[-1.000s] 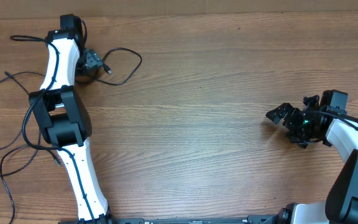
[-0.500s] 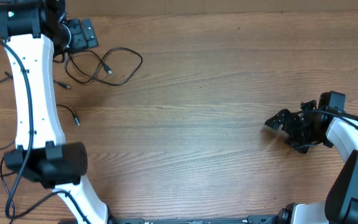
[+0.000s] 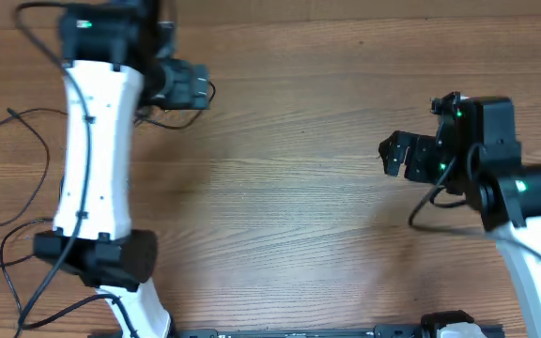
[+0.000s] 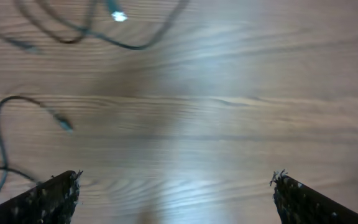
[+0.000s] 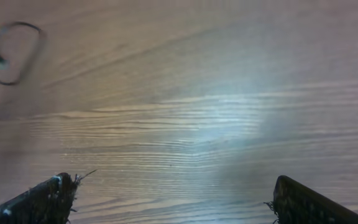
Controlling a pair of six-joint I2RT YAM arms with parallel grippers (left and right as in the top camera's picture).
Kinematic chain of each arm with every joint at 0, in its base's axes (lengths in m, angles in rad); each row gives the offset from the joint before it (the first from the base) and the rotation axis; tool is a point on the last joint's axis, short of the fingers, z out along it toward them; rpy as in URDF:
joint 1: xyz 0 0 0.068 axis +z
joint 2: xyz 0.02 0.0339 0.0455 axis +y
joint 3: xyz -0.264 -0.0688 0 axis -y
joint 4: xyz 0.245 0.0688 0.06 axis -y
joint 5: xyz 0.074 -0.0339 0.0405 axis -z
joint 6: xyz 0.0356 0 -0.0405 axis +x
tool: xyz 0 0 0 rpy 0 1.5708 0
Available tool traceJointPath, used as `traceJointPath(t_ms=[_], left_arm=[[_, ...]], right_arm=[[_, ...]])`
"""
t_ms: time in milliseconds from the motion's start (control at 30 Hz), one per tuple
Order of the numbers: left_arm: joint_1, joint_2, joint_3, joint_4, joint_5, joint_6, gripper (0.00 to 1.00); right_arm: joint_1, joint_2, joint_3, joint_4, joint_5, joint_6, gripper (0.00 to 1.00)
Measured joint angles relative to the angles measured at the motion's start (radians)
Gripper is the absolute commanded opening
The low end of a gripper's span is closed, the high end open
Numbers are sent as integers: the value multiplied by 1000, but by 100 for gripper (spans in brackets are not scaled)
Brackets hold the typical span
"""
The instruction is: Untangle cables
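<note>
- The cables (image 4: 73, 41) lie on the far left part of the wooden surface (image 3: 289, 207). They are thin black strands, some in open curves and some in a small loop.
- The left claw (image 3: 195, 84) hovers over the upper left area with its two fingers (image 4: 48, 199) spread wide. It holds nothing, and we see only bare wood between the fingers.
- In the left wrist view, a loop with a bright plug end (image 4: 117, 16) lies ahead of this claw. A second strand curves at the left side, apart from the loop.
- The right claw (image 3: 393, 155) is well apart from the cables, over the right half of the surface. It is also spread and empty. Its wrist view shows one small loop far off in the upper left corner.
- In the overhead view, long strands run beside the left arm (image 3: 92, 160) near the left edge. We cannot tell for sure which are loose cords and which belong to the arm.
- We judge that the task is partly done, because several strands already lie separately. The loop near the left claw seems to have strands crossing it, but the blur does not let us confirm this.
- What is left, in our opinion, is to take this loop, pull its strands apart, and lay each one alone. No cable is gripped at this moment.
</note>
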Motion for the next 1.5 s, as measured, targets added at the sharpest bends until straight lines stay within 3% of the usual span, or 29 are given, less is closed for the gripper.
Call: traceJointPath(t_ms=[167,367,1200,1500], left_arm=[[-187,0,-9,0,-32,-40,100],[-280,0,-9,0,-44,-54,99],[-289,0,-9,0,-44,-57,100],[-289,0,-9,0,-44,-57,100]], right_arm=[[16,-122,2,-35,29,0,100],[16,-154,2,-46,35,0,100],[16,106,2,-43,42,0,100],[16,127,2,-43,42,-1,100]])
